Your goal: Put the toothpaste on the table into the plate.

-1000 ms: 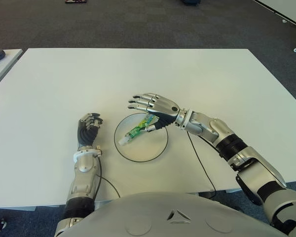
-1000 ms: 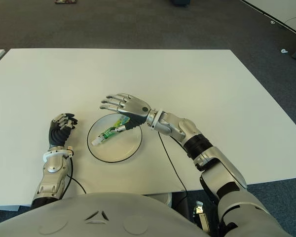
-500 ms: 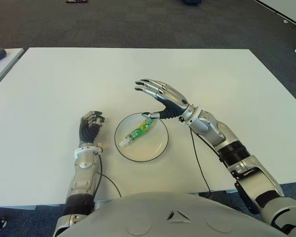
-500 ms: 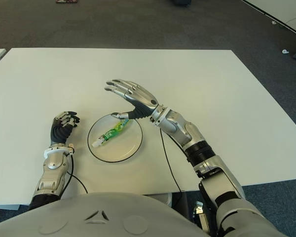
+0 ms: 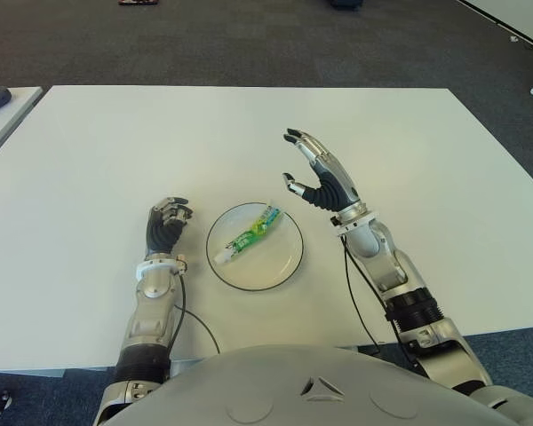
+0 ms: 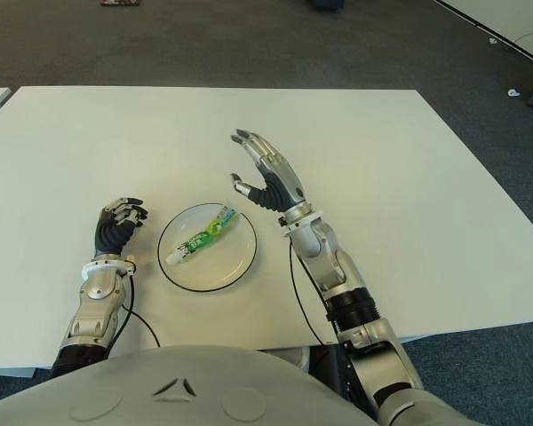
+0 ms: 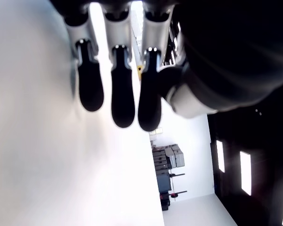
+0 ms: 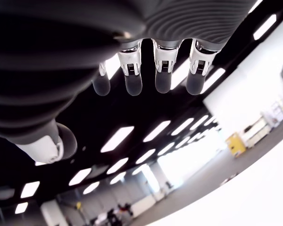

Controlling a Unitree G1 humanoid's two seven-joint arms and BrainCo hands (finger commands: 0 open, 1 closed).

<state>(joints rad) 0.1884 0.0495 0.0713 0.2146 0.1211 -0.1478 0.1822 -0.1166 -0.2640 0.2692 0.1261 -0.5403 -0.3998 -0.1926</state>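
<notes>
Take the plate [image 5: 284,263] as your landmark: it sits on the bench [image 5: 249,133], near the edge closest to the robot and about midway across. The toothpaste [image 5: 248,236] lies inside the plate, slanted, one end toward the plate's far right rim and the other toward its near left part. Your left hand [image 5: 165,226] shows just to the left of the plate, fingers curled and holding nothing. Your right hand [image 5: 322,180] is to the right of the plate and a little beyond it, raised with fingers spread and holding nothing, apart from the rim.
</notes>
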